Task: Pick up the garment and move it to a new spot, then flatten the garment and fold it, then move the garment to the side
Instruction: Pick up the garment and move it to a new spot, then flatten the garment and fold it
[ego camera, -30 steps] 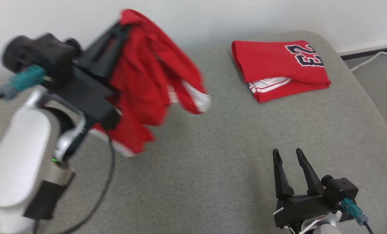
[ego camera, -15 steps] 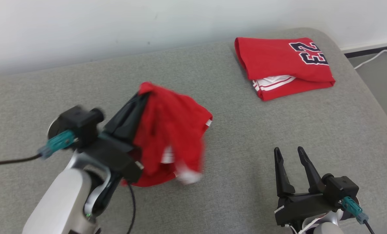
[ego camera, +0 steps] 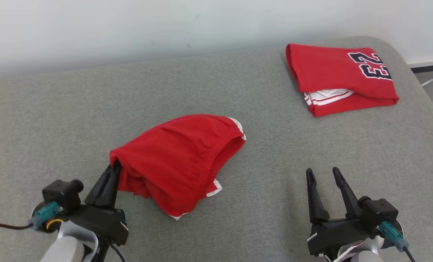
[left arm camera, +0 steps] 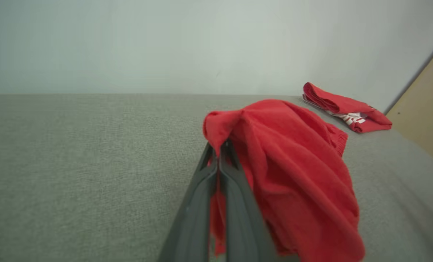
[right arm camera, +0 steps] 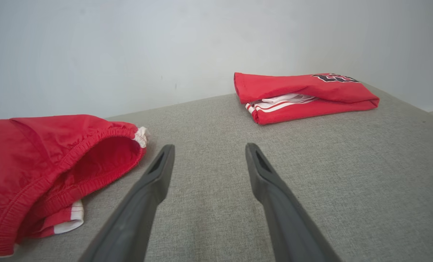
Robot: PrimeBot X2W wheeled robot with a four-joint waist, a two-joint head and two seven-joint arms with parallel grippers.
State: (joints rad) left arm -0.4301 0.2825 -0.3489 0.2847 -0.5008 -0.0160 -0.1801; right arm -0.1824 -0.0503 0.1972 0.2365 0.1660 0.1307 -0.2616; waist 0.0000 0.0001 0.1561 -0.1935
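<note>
Step in hand, as judged: setting down the red shorts (ego camera: pixel 180 156) at the new spot, ahead of flattening. The shorts lie in a humped heap at the near-centre of the grey upholstered surface (ego camera: pixel 260 214). The elastic waistband gapes toward the far right, and white trim shows at the near edge. The left end effector (ego camera: pixel 115 168) is clenched on a bunched fold at the heap's near-left end, and that fold is held slightly above the surface. The right end effector (ego camera: pixel 321 171) is released, fingers spread and grasping nothing, near right and well apart from the shorts. To do this well: lower the pinched fold until it rests on the surface before letting go, then back straight out so the fingers do not snag and drag cloth. For flattening, take the waistband at two separated points, one per end effector, and draw them apart rather than pressing on the hump. Layers are doubled underneath, so a lift and shake may be needed. Stay clear of the folded red jersey (ego camera: pixel 340 78) at far right, which bears dark numerals. Count: one pair of shorts, one folded jersey, two end effectors.
</note>
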